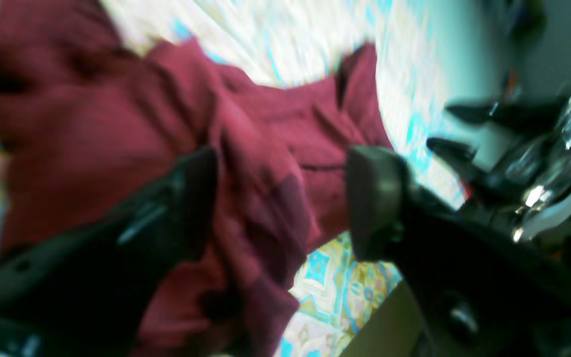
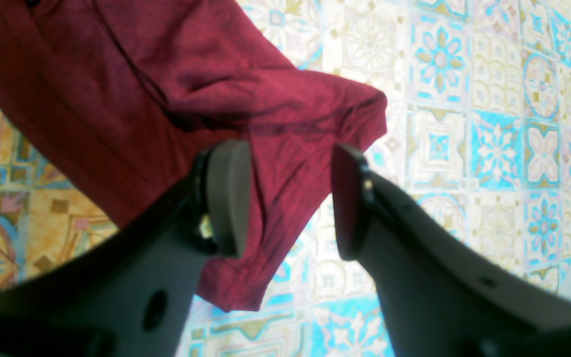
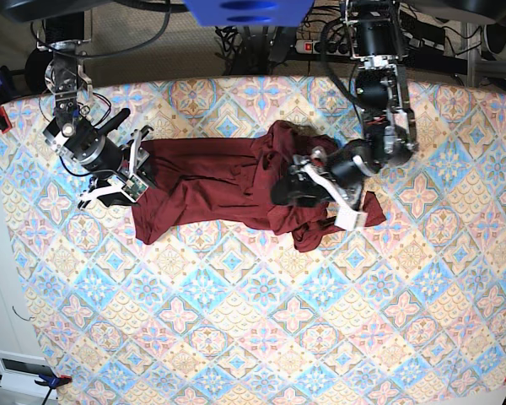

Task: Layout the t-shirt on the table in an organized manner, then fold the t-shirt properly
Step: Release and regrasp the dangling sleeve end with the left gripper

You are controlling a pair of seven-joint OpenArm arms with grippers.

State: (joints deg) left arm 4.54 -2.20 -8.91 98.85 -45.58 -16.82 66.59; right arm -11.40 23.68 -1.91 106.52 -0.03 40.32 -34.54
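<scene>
The shirt lay crumpled on the table; both tools, left and right, stood wide, jaws straddling loose fabric.

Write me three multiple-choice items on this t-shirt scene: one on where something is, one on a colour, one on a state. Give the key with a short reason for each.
1. Where does the bunched part of the t-shirt lie in the base view?
A. Toward the left gripper
B. Toward the right gripper
C. Off the table

2. What colour is the t-shirt?
A. Navy
B. Dark red
C. Cream

3. How does the right gripper stand?
A. Shut on a sleeve
B. Open above the cloth
C. Out of view

Key: 1 A, the folds pile up beside that gripper, while the other end lies flatter. 2 B, plain maroon in all three views. 3 B, the right wrist view shows its pads apart with fabric below.
</scene>
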